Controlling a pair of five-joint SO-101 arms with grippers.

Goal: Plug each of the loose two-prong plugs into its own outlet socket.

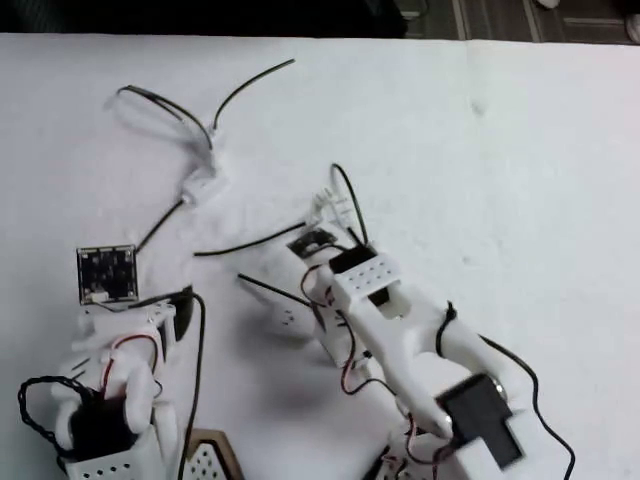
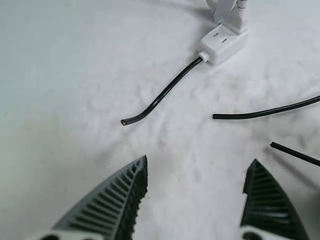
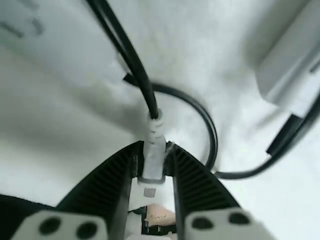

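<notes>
First, since the right gripper (image 3: 153,155) pinches the white plug (image 3: 153,142) by its body, apart from the outlet socket (image 2: 223,42) lying ahead of the left gripper (image 2: 200,160), whose fingers are spread, brace that socket, align prongs squarely with its slots, then push straight.

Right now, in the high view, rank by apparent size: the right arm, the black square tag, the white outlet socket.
1. right arm, by far the largest
2. black square tag; it seems to sit on the left arm, so nearness to the camera may enlarge it
3. white outlet socket, lying on the table
</notes>
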